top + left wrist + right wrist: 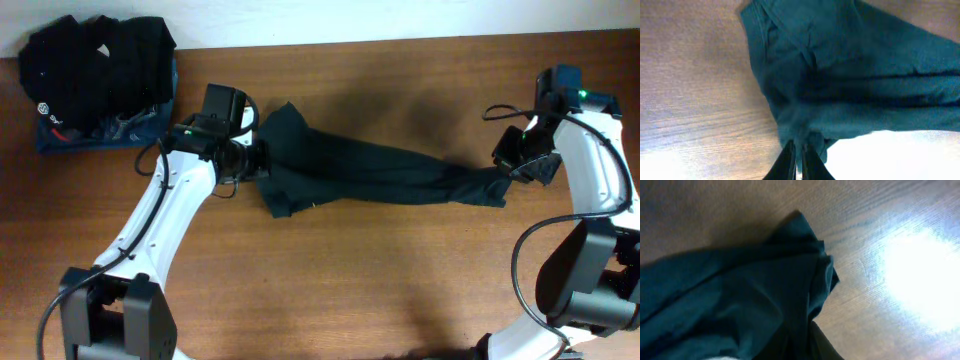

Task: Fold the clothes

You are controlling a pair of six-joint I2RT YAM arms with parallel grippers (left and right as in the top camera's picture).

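Observation:
A dark teal garment (pixel 370 172) is stretched in a bunched band across the middle of the wooden table (pixel 400 280). My left gripper (pixel 252 157) is shut on its left end; the left wrist view shows the cloth (pixel 850 75) pinched between the black fingers (pixel 797 160). My right gripper (pixel 512 165) holds the right end; the right wrist view shows the cloth (pixel 740 300) covering the fingers (pixel 807 345). The garment hangs taut between both grippers, its left part spreading onto the table.
A pile of black clothes (pixel 95 65) sits on a blue item (pixel 100 135) at the back left corner. A white wall edge runs along the table's far side.

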